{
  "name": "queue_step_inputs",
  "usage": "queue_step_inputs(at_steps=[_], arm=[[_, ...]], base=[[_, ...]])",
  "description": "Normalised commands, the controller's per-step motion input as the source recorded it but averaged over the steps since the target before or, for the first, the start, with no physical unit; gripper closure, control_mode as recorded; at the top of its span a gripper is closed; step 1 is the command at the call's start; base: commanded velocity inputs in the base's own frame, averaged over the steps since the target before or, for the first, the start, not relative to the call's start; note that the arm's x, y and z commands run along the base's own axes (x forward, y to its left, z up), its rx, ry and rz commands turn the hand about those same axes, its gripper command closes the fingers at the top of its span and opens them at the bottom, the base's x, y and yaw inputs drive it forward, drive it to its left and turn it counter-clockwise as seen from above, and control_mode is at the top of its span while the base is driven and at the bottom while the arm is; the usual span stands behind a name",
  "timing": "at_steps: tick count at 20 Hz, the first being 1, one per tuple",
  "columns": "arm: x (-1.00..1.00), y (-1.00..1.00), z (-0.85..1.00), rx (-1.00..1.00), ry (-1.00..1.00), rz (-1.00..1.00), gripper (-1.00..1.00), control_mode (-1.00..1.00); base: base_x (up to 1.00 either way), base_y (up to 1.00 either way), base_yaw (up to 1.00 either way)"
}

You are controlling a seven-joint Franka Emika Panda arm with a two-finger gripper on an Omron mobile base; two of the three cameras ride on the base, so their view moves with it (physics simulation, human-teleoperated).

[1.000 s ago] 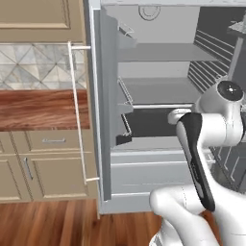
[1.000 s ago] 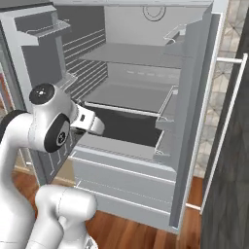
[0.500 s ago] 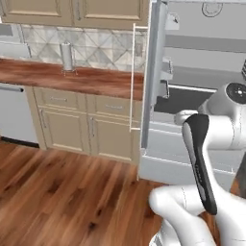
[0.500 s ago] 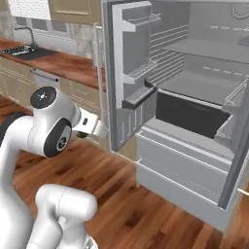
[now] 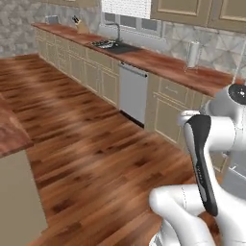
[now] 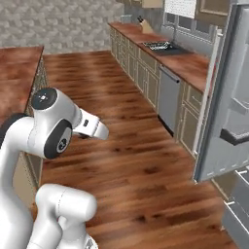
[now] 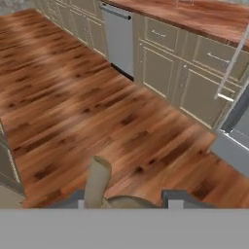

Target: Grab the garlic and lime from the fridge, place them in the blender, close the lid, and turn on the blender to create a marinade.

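arm: folded close over the base, hand aimed down at the wood floor [image 7: 97, 97] | claw [image 7: 127, 197]: half-open, gripping a pale garlic [image 7: 99, 187] | fridge [image 6: 228, 97]: door open, at right

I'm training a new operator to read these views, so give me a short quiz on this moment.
1. True or false: the fridge door stands open.
2. In the hand view, what sits between the tips of the pincer? A) a green lime B) the pale beige garlic C) a dark round lid
3. Fill in: the sink is set in a ____ counter.

Key: 1 true; 2 B; 3 wooden.
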Motion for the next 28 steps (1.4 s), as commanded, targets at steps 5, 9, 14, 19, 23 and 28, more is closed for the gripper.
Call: queue_step_inputs(at_steps=[5,9,14,19,23,28], arm=[[0.00,0.00,0.00,0.00,0.00,0.00,1.00,1.00],[0.00,0.00,0.00,0.00,0.00,0.00,1.00,1.00],[0.00,0.00,0.00,0.00,0.00,0.00,1.00,1.00],[0.00,0.00,0.00,0.00,0.00,0.00,1.00,1.00],[0.00,0.00,0.00,0.00,0.00,0.00,1.00,1.00],[0.00,0.00,0.00,0.00,0.00,0.00,1.00,1.00]], base=[[0.40,0.66,0.73],[0.51,0.89,0.63],[0.08,0.98,0.70],[0.00,1.00,0.57],[0.00,1.00,0.46],[0.38,1.00,0.26]])
